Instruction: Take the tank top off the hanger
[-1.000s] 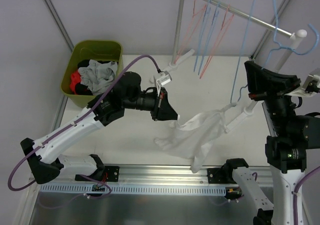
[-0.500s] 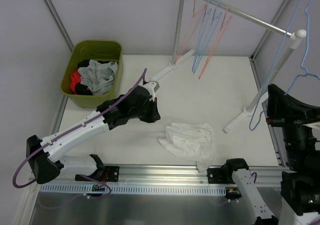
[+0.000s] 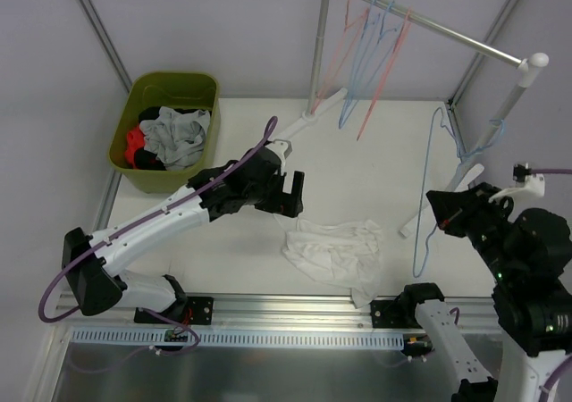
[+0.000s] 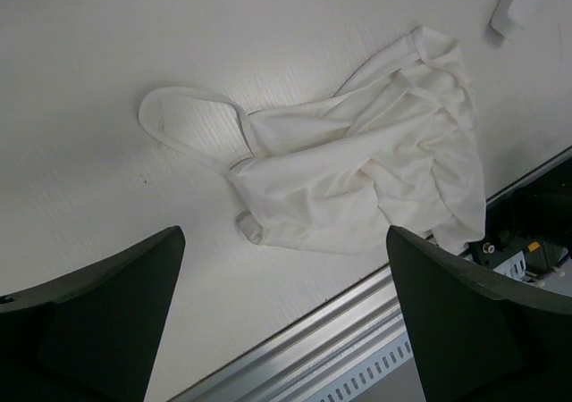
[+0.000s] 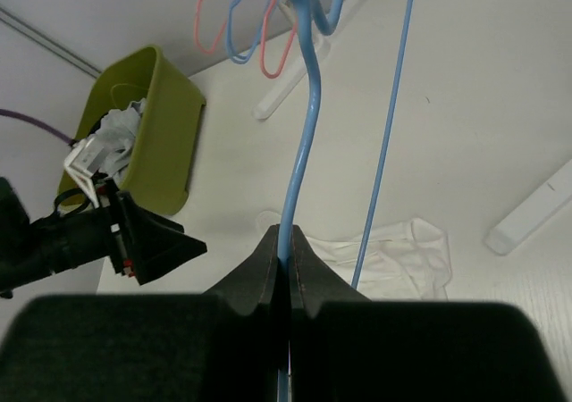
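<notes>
Tank top (image 3: pixel 335 252): crumpled on table (image 3: pixel 375 152) at 6 o'clock; long axis 9-to-3, strap loop toward 10.
Left gripper (image 3: pixel 290 194): fingers apart, empty, at the top's 10 o'clock.
Right gripper (image 5: pixel 288 257): clamped on blue hanger (image 5: pixel 300 161).

A white tabletop (image 3: pixel 375 165) sits boxed in by pale grey walls (image 3: pixel 223 18) braced with slanting metal struts (image 3: pixel 94 22), under even, soft light. A white clothes rack (image 3: pixel 447 34) (pink and blue spare hangers (image 3: pixel 371 62) dangle from its rail) stands toward the far-right corner. An olive-green bin (image 3: pixel 176 87) of clothes occupies the far-left corner, and an aluminium rail (image 3: pixel 295 308) lines the near edge.
</notes>
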Tool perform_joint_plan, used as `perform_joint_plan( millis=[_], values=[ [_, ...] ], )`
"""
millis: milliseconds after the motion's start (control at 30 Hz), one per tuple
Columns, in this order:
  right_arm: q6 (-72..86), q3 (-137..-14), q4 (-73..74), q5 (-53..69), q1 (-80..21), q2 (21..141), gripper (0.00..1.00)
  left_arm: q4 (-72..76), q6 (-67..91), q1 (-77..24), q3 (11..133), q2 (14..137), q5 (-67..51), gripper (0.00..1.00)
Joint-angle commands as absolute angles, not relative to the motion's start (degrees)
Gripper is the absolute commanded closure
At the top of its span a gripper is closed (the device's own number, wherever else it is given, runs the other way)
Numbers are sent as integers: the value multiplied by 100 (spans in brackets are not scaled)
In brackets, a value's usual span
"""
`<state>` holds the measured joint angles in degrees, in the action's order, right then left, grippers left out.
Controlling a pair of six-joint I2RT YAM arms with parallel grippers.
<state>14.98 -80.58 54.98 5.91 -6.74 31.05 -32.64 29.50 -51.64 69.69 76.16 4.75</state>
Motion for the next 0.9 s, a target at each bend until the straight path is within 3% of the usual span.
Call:
perform_joint_plan(
  millis=[0, 167, 433, 867],
  values=[
    [1258, -8384, 5204, 300, -694, 3969, 100, -3375, 2628, -5124, 7286, 7418, 501, 1],
    [652, -9340, 4852, -298, -703, 5122, 100, -3445, 2593, -5133, 7190, 7199, 343, 1],
    [246, -10686, 4474, -88, -519, 7125, 100, -3524, 2602, -5133, 6847, 6768, 167, 1],
    [70, -11785, 3903, 35, -378, 8762, 100, -3647, 2435, -5133, 6759, 6592, -369, 1]
  ],
)
